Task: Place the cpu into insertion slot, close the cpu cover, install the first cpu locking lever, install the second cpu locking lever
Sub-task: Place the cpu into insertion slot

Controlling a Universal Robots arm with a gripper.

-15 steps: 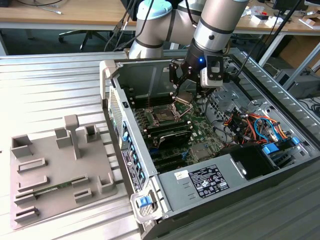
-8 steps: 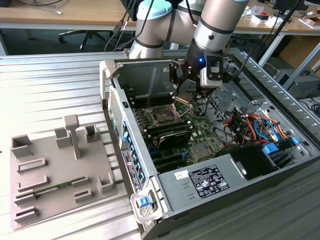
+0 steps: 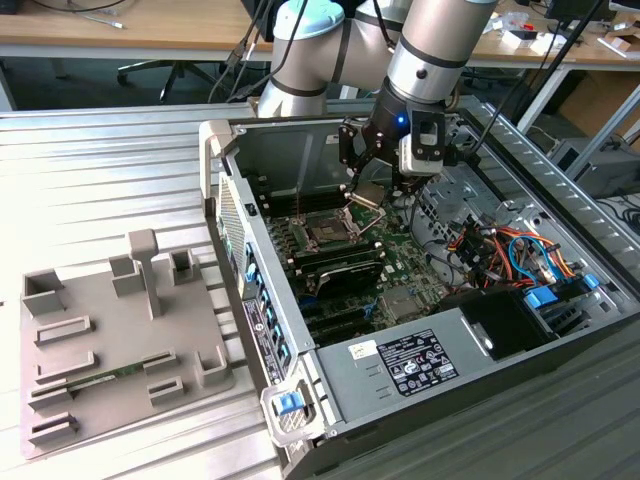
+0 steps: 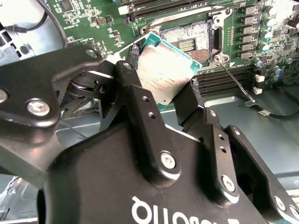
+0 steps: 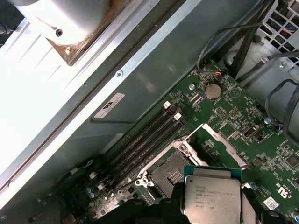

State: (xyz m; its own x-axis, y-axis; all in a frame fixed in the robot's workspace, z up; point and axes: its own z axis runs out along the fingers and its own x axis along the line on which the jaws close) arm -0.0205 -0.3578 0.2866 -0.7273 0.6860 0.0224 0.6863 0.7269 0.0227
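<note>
Holding the cpu point(image 4: 163, 77) by two opposite edges, your gripper point(image 4: 161, 89) hangs over the open socket point(image 4: 189, 42) inside the case point(image 3: 400, 365). The chip is square, so it has no long axis to speak of. Its grey metal top faces both wrist cameras, and in the second wrist view one corner points at the socket. It sits above the socket, not seated. The jaws stand part open, pinched on the chip. In the first wrist view you see the cover point(image 5: 223, 142) swung up beside the socket; in the second, a wire lever point(image 4: 233, 81) runs out from the socket's corner. The case lies on a ribbed metal table point(image 3: 100, 170), with a grey fixture plate point(image 3: 100, 340) at the exterior view's left and wooden desks point(image 3: 120, 35) behind.
</note>
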